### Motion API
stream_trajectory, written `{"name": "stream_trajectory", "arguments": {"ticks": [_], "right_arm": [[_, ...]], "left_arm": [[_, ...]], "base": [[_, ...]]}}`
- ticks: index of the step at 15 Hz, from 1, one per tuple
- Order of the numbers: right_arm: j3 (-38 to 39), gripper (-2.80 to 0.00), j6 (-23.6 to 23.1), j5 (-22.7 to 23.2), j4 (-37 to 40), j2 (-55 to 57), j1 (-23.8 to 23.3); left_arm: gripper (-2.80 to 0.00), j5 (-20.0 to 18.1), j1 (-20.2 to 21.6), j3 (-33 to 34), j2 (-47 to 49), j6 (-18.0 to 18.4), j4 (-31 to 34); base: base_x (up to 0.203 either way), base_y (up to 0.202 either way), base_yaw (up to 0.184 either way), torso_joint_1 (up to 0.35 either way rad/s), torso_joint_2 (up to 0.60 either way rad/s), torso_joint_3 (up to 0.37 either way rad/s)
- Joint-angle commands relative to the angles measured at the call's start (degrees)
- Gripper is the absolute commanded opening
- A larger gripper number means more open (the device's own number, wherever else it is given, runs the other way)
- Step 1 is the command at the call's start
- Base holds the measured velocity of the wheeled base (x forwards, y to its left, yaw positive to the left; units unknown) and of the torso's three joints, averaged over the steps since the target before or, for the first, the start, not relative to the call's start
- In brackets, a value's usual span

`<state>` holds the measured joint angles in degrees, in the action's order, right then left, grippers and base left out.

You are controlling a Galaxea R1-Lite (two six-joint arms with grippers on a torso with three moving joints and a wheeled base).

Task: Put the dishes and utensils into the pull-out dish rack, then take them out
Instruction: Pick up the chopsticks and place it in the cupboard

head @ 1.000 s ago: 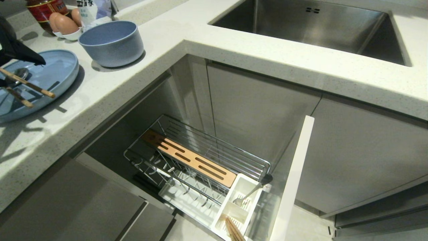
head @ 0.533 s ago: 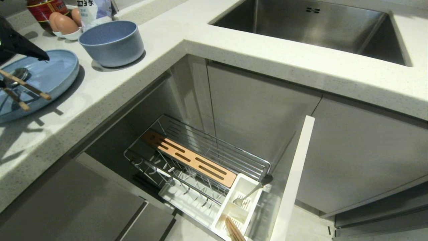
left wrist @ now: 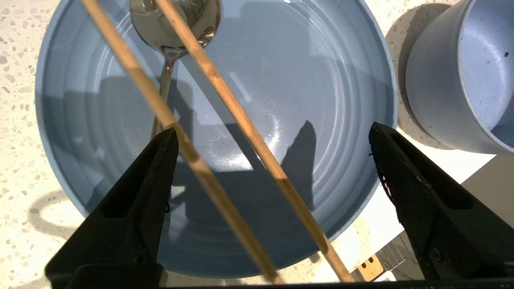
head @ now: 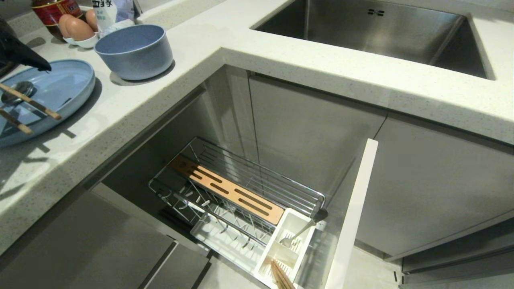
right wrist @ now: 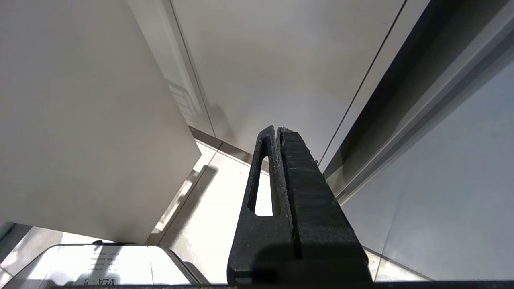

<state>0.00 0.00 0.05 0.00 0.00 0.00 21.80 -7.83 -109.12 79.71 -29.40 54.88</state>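
Right then, the left gripper [left wrist: 273, 132] hung wide open over the plate [left wrist: 341, 80]; both chopsticks [left wrist: 241, 120] lay slanted across it, between the jaws.

— What colours were the dishes? 
— The plate [left wrist: 321, 80] and bowl [head: 134, 50] were pale speckled blue; the chopsticks [left wrist: 225, 100] light brown, the spoon [left wrist: 176, 20] silver. 
— And the counter? 
— The countertop [head: 281, 52] was white with fine specks; the rack's strip [head: 227, 189] orange-brown.
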Motion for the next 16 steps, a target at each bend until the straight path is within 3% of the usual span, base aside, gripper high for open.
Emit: {"name": "stream_trajectory", "arguments": {"ticks": [1,16], "right_arm": [[0.0,-2.80,0.0,0.0,0.0,0.0,0.0],[0.0,-2.80,0.0,0.0,0.0,0.0,0.0]], "left_arm": [[0.00,0.3,0.0,0.0,-0.2,-0.2,0.2],[0.00,0.4,-2.0,-0.3,2.7,-4.3,2.6]], "base": [[0.000,0.000,0.000,0.000,0.00,0.000],[0.000,0.000,0.000,0.000,0.00,0.000]]}}
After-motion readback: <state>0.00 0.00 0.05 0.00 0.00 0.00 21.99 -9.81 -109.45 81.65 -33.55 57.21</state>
